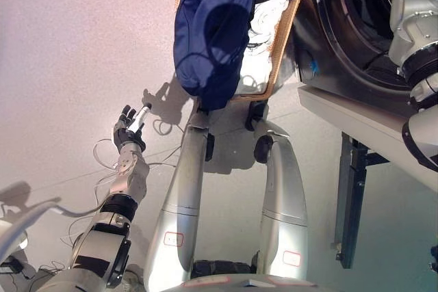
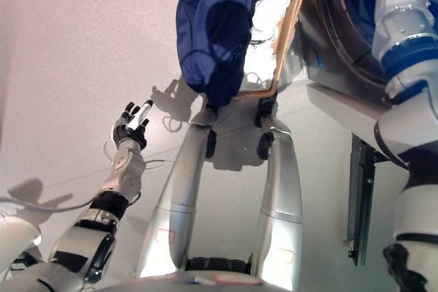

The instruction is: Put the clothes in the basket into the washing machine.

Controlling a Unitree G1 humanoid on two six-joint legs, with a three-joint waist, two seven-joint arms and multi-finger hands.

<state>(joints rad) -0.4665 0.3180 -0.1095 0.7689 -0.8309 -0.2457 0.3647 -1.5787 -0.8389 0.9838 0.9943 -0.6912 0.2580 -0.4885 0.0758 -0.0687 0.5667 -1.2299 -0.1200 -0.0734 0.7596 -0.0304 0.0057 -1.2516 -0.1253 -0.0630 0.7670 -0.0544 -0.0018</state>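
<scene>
Left hand (image 1: 130, 128) hangs low over the floor (image 1: 61, 66), fingers relaxed, holding nothing. Right hand is out of sight (arm reaching toward the washing machine (image 1: 349, 39)); navy garment (image 1: 212, 32) drapes over the basket (image 1: 286, 29) rim, easy to grab.

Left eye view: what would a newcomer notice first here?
First the blue garment, hanging over the near edge of the basket at top centre, with white cloth beside it. To the right stands the washing machine, its round opening dark. The left hand hovers open over the floor at lower left.
</scene>
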